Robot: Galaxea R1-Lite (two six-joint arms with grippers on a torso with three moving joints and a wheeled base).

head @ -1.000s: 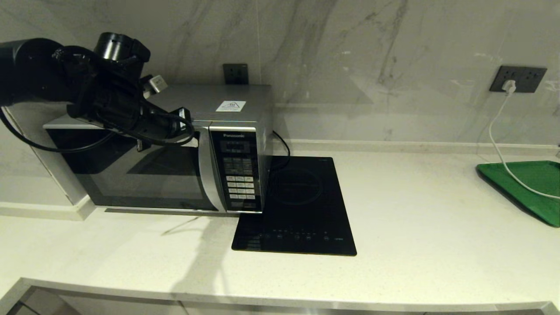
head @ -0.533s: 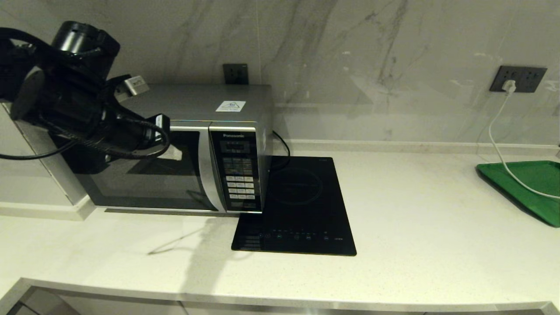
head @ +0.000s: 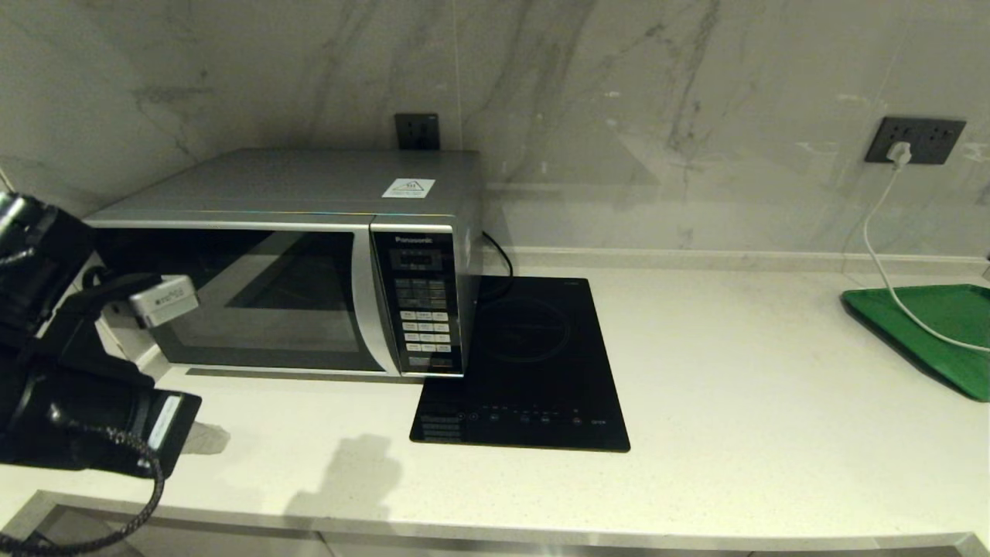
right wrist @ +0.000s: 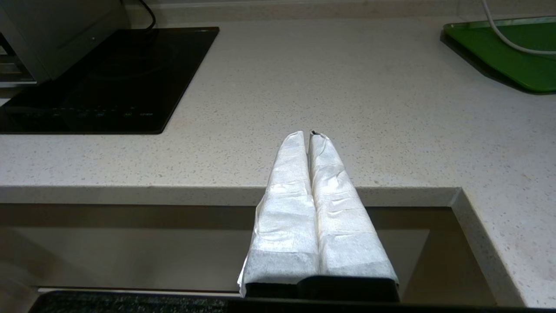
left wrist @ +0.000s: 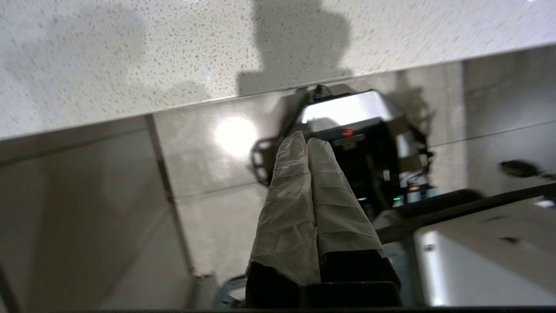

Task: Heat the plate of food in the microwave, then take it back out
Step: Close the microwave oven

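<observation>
Microwave (head: 309, 271) sits at left-centre of the head view, against the marble wall, door shut flush, keypad panel on the door's right side. Dark glass shows only reflections; can't tell what's inside, and the plate of food isn't visible in any view.

Left arm (head: 69, 387) is low at the lower-left corner of the head view, in front of and below the microwave's left end, over the front edge of the counter (head: 735, 371). Left gripper (left wrist: 307, 141) shows in the left wrist view and the head view: white-wrapped fingers (left wrist: 286, 195) pressed together, nothing between them. It is off the front edge of the counter, tips aimed down at the floor in front of the counter, where the robot's base stands.

Right gripper (right wrist: 309, 134) shows in the right wrist view: wrapped fingers (right wrist: 343, 208) pressed together as well, holding nothing, sitting at the counter's front edge, tips just over the lip. Right arm doesn't appear in the head view.

Black induction hob (head: 526, 363) lies flat just right of the microwave, its back-left corner tucked beside the microwave's side. Green tray (head: 936, 333) at far right of the head view, well apart from the hob. White cable (head: 874, 240) runs from the wall socket (head: 916, 139) down onto the tray.
</observation>
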